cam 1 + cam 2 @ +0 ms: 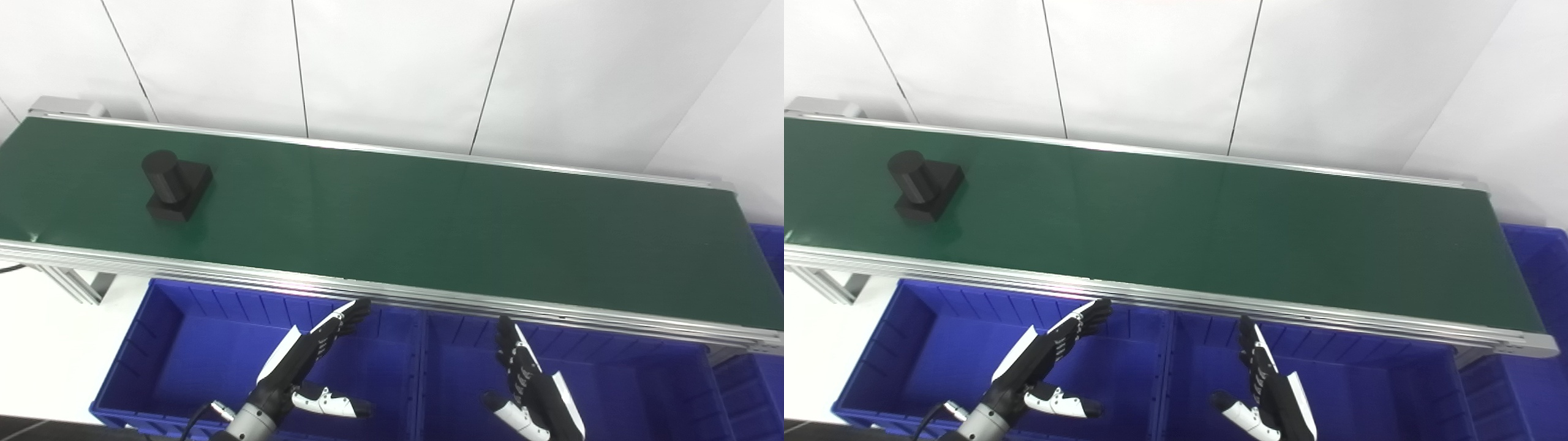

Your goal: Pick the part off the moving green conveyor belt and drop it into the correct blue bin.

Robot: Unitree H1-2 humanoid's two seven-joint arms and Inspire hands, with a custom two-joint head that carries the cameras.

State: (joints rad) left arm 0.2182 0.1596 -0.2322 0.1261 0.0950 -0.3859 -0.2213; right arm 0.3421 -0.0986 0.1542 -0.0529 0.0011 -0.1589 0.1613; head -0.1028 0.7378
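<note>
The black part [174, 185] rides the conveyor belt [429, 226] at its far left end, well apart from both empty, spread hands — left hand [306, 361], right hand [530, 383] — hovering over the blue bins [422, 367] below the belt's near rail, so a mistimed reach likely knocks it over.

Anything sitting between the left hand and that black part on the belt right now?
No object does. The left hand is open over the left blue bin, the black part rests far left on the green belt, with only the belt's metal side rail between them.
</note>
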